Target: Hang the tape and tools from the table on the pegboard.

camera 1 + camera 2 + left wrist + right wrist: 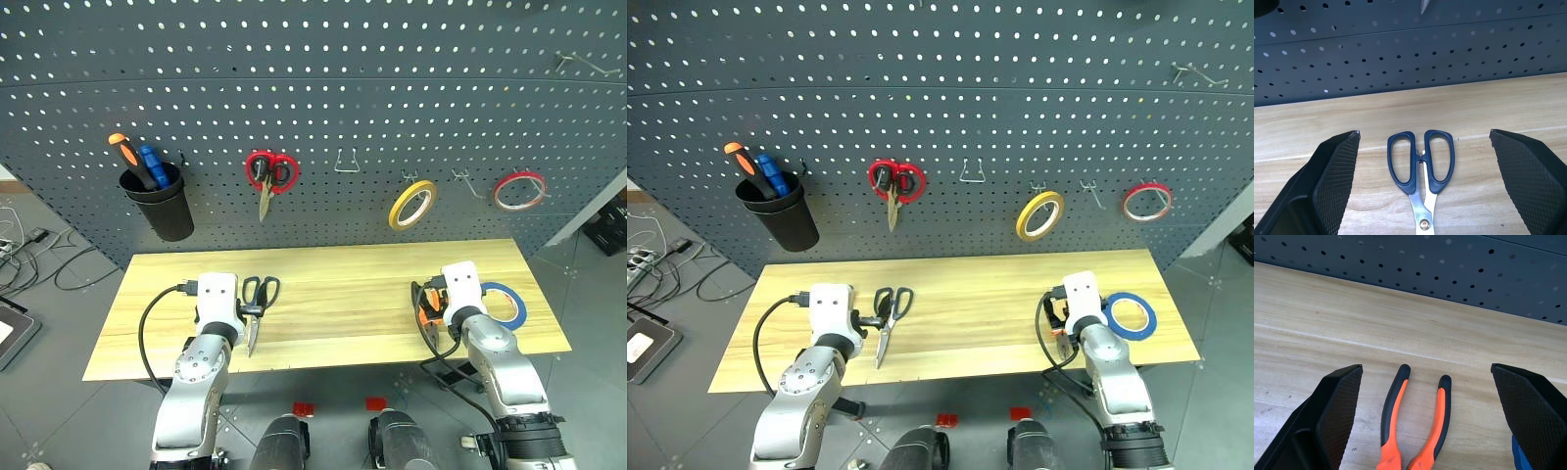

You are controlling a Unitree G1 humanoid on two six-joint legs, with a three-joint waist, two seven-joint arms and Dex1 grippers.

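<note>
A: Table [343, 294] check? I count one blue tape [1131, 316] by my right arm, one scissors [1421, 166], one pliers [1415, 421].

B: Wrist views show left gripper [1425, 134] and right gripper [1426, 367] gaping, empty; pegboard [323, 88] behind

Seeing bright even light, soft shadows, pegboard [323, 88] rows bowing near edges, my wrist feeds sharp

We see two silver-grey metal forearms with rounded joint housings, each ending in a white boxy wrist block. A black cable loops from each block along the arm. The left gripper [1422, 186] and right gripper [1425, 421] each have two black fingers faced with fine cross-hatched pads.
</note>
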